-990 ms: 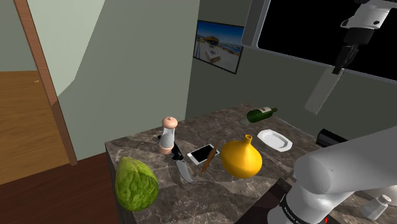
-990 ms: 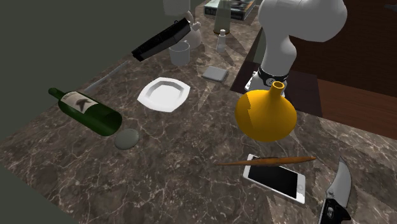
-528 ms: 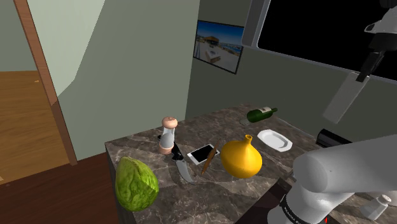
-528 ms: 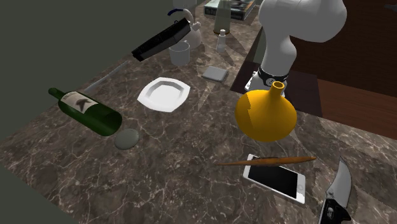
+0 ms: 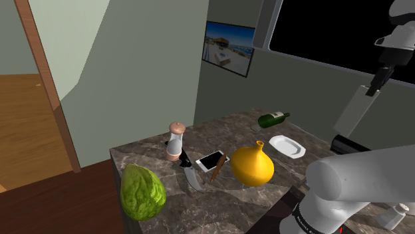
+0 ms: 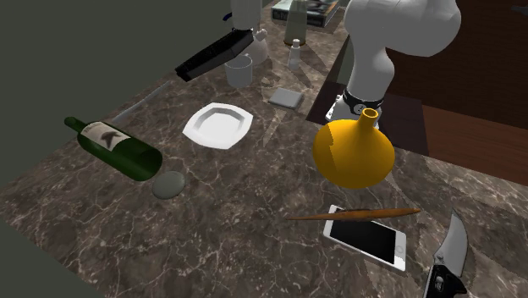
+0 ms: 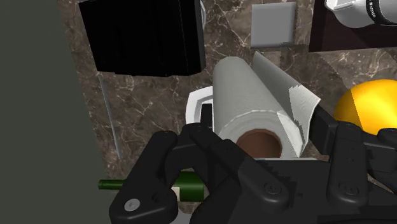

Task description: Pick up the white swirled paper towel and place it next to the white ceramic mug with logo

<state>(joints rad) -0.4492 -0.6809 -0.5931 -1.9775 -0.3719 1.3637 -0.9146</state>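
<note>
Gripper (image 5: 376, 82) jaws clenched on paper towel roll (image 7: 253, 105), high at shoulder view's upper right. Lower it upright beside mug (image 6: 261, 51), clear of glass (image 6: 239, 71); release once it is seated on surface (image 6: 254, 229).

Counter (image 6: 237, 229): dark brown marble with pale veins, polished.
Roll (image 7: 245, 89): white matt paper; brown cardboard core.
Gripper (image 7: 261, 130): matt black, plastic-looking, with small screws.
Bottle (image 6: 114, 146): glossy green glass, paper label.
Plate (image 6: 218, 125): smooth white, slight sheen.
Vase (image 6: 354, 157): smooth, glossy yellow.
Phone (image 6: 366, 239): glossy black screen, white rim.
Knife (image 6: 453, 245): grey metal blade, black handle.
Stick (image 6: 351, 215): brown wood.
Arm (image 6: 398, 30): smooth white, glossy.
Floor (image 5: 26, 126): wood boards.
</note>
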